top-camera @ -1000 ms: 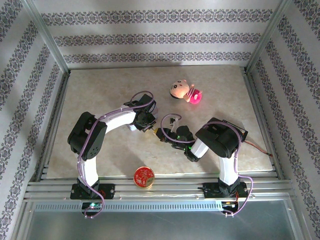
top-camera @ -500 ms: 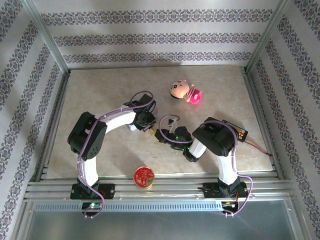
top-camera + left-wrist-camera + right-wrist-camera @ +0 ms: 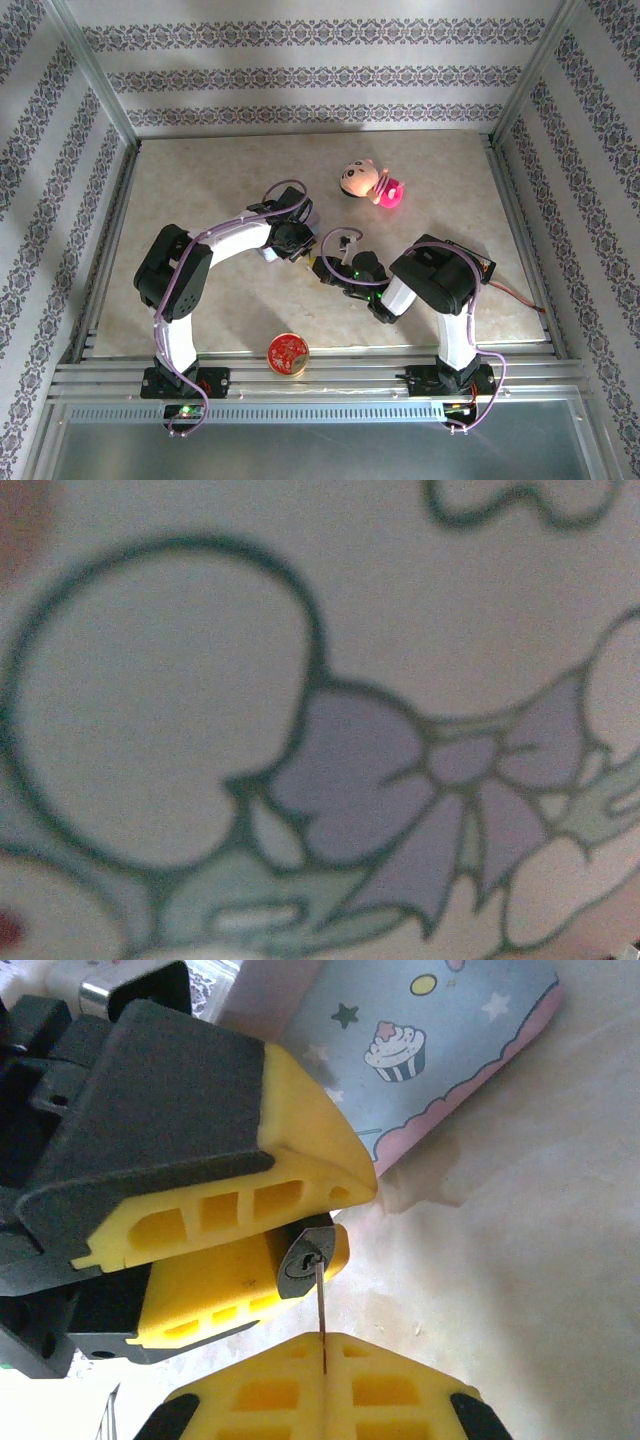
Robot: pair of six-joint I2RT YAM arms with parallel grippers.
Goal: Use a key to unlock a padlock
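The right gripper (image 3: pixel 323 1385), fingers pressed on the key (image 3: pixel 321 1310), holds its blade tip at the keyhole (image 3: pixel 309 1257) of the padlock (image 3: pixel 293 1268), pinched just ahead in the left gripper (image 3: pixel 340 1222) beside a cupcake-print tin (image 3: pixel 440 1050).

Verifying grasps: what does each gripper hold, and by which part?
Right gripper pinches the key by its rear end; left gripper clamps the padlock by its body.

Right wrist view: the left claw (image 3: pixel 346 1222), clamped, hides all but the keyhole face of the padlock (image 3: pixel 303 1258). The key (image 3: pixel 321 1312), seen edge-on, has its head buried in the pinching right claw (image 3: pixel 324 1356), which is cut off at the bottom edge. From above, padlock and key are too small to tell. Left wrist view: a bow print (image 3: pixel 400 780), blurred.
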